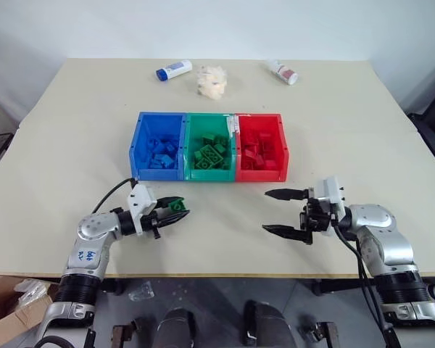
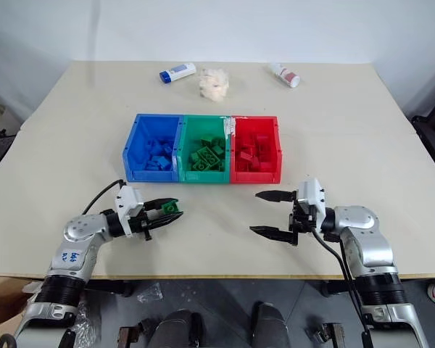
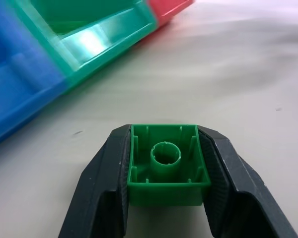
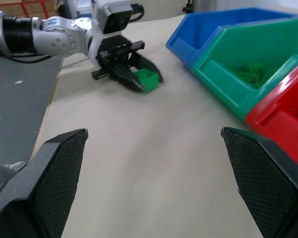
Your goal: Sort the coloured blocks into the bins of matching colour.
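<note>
Green block (image 3: 168, 166), a small studded brick, sits clamped between the jaws of the left gripper (image 1: 175, 209), hollow underside facing the wrist camera. It is held low over the tabletop (image 1: 333, 123), near the front edge on the robot's left, a little short of the bins. The three bins stand joined in a row mid-table: the blue bin (image 1: 139, 141) on the left, the green bin (image 1: 190, 138) in the middle, the red bin (image 1: 280, 141) on the right, each already carrying bricks of its own colour. I see no other loose blocks lying on the tabletop, so this looks like the last one or close to it.

The right gripper (image 1: 285, 212) hangs on the other side with its jaws spread wide and nothing in them, pointing across toward the left arm.

What could go wrong: the block is pinched only near the fingertips, so a quick swing could twist it loose and drop it short of the row. The green bin is flanked by the blue, and a release slightly too far left would land it in the wrong colour. The arm also has to clear the front wall; coming in too low, the jaws could knock the joined bins and push the whole row back.

Two white bottles (image 1: 174, 70) and a crumpled pale wad (image 1: 212, 80) lie at the far side, well out of the way.
</note>
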`<state>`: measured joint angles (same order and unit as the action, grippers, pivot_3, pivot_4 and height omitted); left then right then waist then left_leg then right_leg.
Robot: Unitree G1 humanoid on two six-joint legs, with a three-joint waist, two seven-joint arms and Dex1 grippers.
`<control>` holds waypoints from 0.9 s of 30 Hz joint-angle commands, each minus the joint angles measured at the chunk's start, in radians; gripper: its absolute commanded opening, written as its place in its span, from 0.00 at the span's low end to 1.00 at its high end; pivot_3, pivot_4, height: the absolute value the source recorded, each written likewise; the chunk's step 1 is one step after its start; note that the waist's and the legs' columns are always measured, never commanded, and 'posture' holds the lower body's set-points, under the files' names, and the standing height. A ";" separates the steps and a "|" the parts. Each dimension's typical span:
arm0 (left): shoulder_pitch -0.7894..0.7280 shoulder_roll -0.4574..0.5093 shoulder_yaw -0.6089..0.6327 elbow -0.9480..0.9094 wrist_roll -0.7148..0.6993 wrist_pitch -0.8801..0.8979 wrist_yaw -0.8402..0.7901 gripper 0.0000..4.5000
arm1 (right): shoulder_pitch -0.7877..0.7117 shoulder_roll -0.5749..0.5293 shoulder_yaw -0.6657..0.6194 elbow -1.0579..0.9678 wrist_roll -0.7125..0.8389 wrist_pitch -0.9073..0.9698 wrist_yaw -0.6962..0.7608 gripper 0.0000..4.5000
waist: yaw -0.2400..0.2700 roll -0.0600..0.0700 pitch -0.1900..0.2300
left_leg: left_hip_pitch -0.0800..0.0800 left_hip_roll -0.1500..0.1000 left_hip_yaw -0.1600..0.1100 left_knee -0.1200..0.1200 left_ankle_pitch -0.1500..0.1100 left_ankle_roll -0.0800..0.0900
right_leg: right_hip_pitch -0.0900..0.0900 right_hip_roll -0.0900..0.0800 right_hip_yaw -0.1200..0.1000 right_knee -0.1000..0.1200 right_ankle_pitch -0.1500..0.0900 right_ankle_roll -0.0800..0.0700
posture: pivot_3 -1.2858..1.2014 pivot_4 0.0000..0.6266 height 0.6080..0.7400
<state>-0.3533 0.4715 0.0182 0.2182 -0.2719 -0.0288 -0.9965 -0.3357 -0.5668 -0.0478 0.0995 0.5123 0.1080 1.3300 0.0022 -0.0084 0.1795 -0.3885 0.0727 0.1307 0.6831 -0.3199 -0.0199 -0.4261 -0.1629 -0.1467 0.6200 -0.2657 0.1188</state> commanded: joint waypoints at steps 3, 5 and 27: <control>-0.136 -0.038 -0.015 -0.063 0.020 0.073 0.104 0.33 | 0.012 -0.003 -0.101 -0.058 0.063 0.025 -0.090 1.00 | -0.001 0.000 0.000 | 0.000 0.000 0.000 0.000 0.000 0.000 | 0.000 0.000 0.000 0.000 0.000 0.000 | 0.52 0.24 1.00; -0.203 -0.051 -0.028 -0.016 0.045 0.061 0.126 0.33 | 0.019 -0.009 -0.117 -0.062 0.062 0.030 -0.110 1.00 | -0.002 0.000 0.000 | 0.000 0.000 0.000 0.000 0.000 0.000 | 0.000 0.000 0.000 0.000 0.000 0.000 | 0.52 0.24 1.00; -0.479 -0.056 0.042 0.310 -0.003 -0.062 0.003 1.00 | -0.084 -0.067 -0.139 -0.002 0.057 0.020 -0.111 1.00 | -0.014 -0.001 0.001 | -0.001 -0.001 0.001 -0.002 0.001 0.001 | 0.000 0.000 0.000 -0.004 0.001 0.003 | 0.52 0.24 1.00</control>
<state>-0.8596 0.3925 0.0234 0.6306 -0.2102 -0.1320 -0.9628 -0.4004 -0.6129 -0.1695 0.0915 0.5687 0.1355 1.1991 -0.0114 -0.0094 0.1801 -0.3895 0.0716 0.1313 0.6814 -0.3193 -0.0190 -0.4263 -0.1627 -0.1462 0.6165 -0.2642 0.1214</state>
